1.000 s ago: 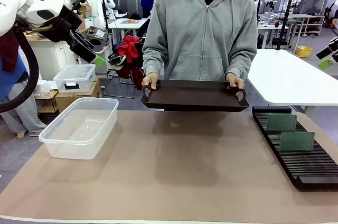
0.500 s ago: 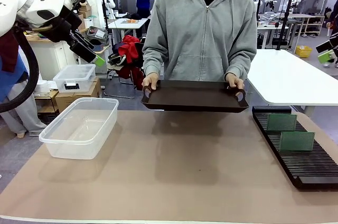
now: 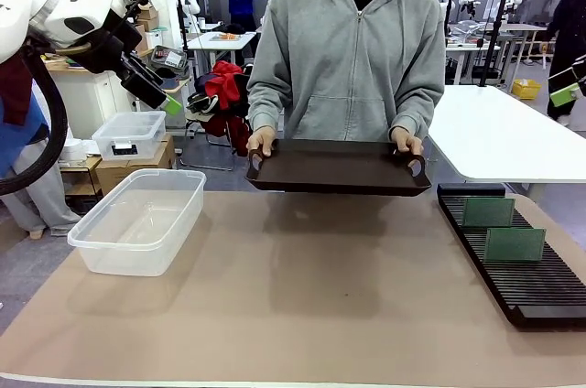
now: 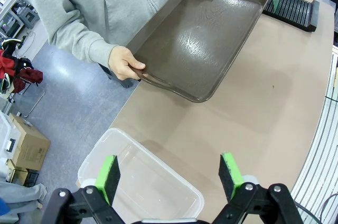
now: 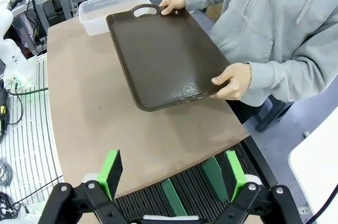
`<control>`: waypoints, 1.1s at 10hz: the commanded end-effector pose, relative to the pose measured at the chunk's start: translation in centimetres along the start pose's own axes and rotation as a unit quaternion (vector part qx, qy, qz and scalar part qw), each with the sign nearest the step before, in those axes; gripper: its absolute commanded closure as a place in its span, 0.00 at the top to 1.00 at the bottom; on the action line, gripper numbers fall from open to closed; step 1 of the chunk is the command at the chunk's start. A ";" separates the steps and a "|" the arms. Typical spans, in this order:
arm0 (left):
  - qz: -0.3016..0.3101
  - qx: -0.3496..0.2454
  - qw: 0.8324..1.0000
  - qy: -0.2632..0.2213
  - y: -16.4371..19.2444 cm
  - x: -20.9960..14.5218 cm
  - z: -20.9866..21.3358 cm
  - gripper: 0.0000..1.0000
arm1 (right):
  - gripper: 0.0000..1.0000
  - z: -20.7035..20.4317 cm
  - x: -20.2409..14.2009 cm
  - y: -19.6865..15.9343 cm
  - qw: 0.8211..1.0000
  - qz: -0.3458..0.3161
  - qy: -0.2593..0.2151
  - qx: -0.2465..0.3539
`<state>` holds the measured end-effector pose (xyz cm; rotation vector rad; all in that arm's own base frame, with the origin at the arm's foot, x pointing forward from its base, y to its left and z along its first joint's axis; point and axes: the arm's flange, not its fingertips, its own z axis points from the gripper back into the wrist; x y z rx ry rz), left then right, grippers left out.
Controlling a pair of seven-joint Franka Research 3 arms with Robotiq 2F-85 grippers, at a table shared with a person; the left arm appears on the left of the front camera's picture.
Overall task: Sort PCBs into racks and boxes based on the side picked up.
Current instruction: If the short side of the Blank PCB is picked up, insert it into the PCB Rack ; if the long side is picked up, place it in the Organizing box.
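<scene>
I am keeping my left hand point(image 4: 168, 174) raised above the tub point(image 3: 137, 220), its fingers standing wide apart and holding nothing, so I am ready to drop a board there when one comes. The tub is sitting empty at the left side of the worktop point(image 3: 302, 306), near its edge, where this arm is reaching easily.

In the middle, the person is holding a brown tray point(image 3: 339, 167) by both handles, above the far edge of the worktop. I see nothing lying on it, so I judge that it is being brought or taken away.

At the right, the black rack point(image 3: 517, 264) is lying lengthwise, and two PCBs point(image 3: 501, 228) are standing upright in its slots, one behind the other. My right hand point(image 5: 171, 171) is hovering above them, fully open and empty.

The worktop is covered with a plain brown sheet. Behind the person I am seeing white tables, boxes and another person far off.
</scene>
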<state>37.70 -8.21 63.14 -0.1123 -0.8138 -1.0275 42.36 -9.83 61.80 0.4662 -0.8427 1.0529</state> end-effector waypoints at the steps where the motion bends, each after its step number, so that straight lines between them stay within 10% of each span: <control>1: 0.000 -0.002 1.000 0.002 -0.1 -0.1 0.0 1.00 | 1.00 0.0 0.0 0.0 1.000 0.001 0.000 0.001; 11: 0.000 -0.002 1.000 0.002 -0.1 -0.1 0.0 1.00 | 1.00 0.0 0.0 0.0 1.000 0.001 0.000 0.001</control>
